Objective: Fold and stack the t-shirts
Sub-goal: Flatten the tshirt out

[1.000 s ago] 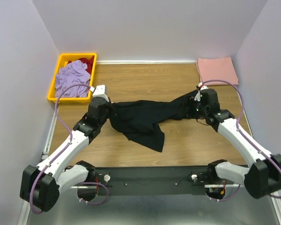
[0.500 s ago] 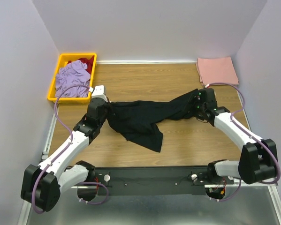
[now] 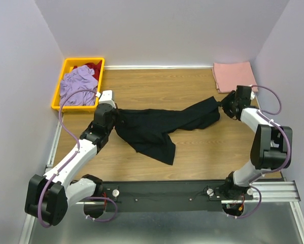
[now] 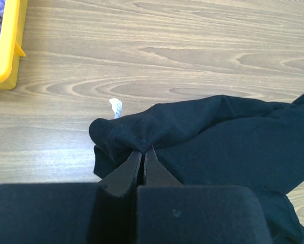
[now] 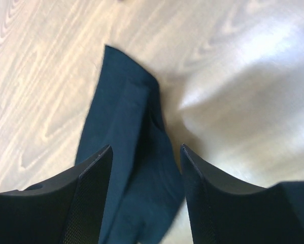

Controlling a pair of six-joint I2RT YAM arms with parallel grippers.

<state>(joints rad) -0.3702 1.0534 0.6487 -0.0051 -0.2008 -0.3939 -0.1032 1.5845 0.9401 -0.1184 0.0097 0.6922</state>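
Note:
The black t-shirt (image 3: 157, 127) lies stretched left to right across the wooden table, with a fold hanging toward the front. My left gripper (image 3: 116, 113) is shut on its left end; in the left wrist view the fingers (image 4: 143, 151) pinch a bunched fold of the black cloth (image 4: 217, 137). My right gripper (image 3: 225, 105) is open at the shirt's right end. In the right wrist view its fingers (image 5: 146, 150) stand apart over a strip of the black cloth (image 5: 126, 152). The salmon-pink t-shirt (image 3: 235, 76) lies folded at the back right corner.
A yellow bin (image 3: 59, 92) at the back left holds a lavender garment (image 3: 76, 85) and a red one (image 3: 93, 66); its corner shows in the left wrist view (image 4: 7, 76). A small white tag (image 4: 116, 108) lies by the shirt's left end. Walls enclose the table.
My right gripper has moved to the right, toward the salmon-pink shirt, and begun to close at the black shirt's right end. The left gripper has kept its hold and hardly moved.

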